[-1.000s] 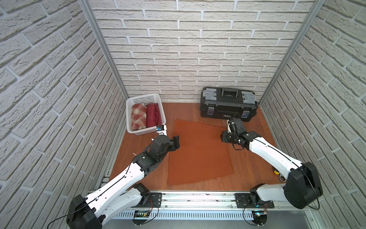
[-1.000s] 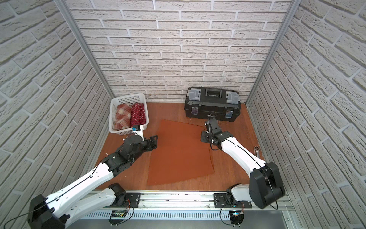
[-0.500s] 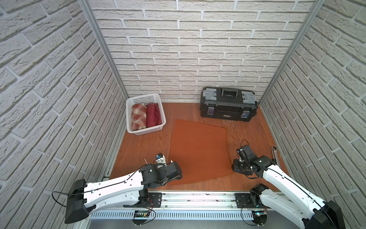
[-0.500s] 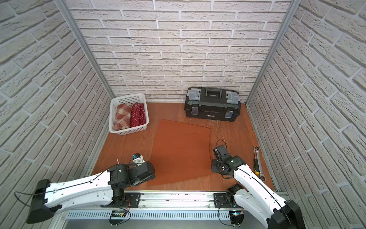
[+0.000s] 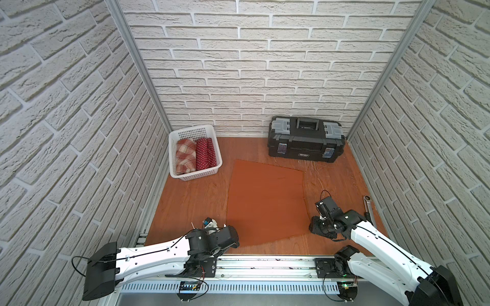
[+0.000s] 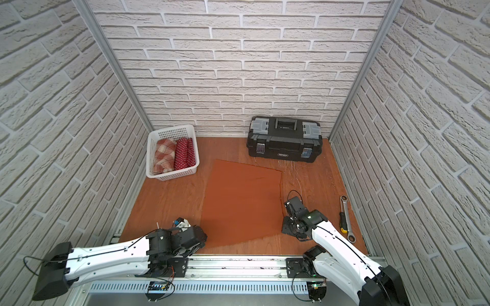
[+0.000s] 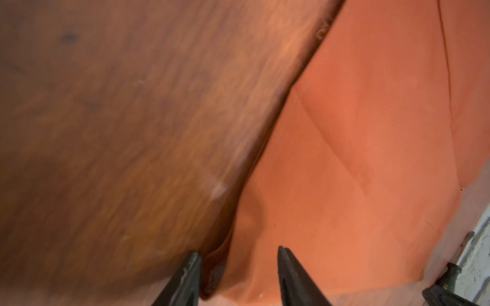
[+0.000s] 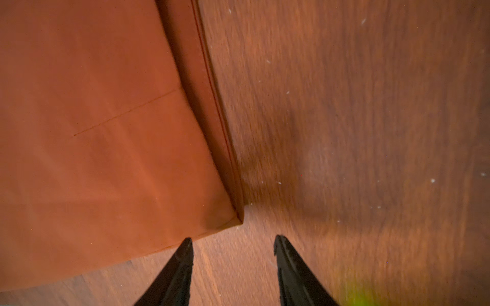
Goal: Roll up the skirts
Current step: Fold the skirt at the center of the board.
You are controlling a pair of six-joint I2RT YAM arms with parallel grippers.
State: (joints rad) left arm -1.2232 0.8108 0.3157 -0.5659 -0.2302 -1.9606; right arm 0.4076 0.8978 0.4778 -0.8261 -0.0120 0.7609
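Rust-orange skirt (image 5: 265, 201) lay flat and unrolled on the wooden tabletop (image 5: 191, 201), between the arms. Left gripper (image 7: 237, 265): jaws apart, straddling a near corner hem. Right gripper (image 8: 232, 249): jaws apart, just beside the other near corner. Plaid roll (image 5: 185, 156) and polka-dot roll (image 5: 204, 155) sat in the white mesh basket (image 5: 196, 175).

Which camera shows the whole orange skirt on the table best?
Either top view: the orange skirt lies flat, nearly all of it visible. The left wrist view shows only one near corner, between the left end effector's open jaws. The right wrist view shows only the other near corner and hem, beside the right end effector.
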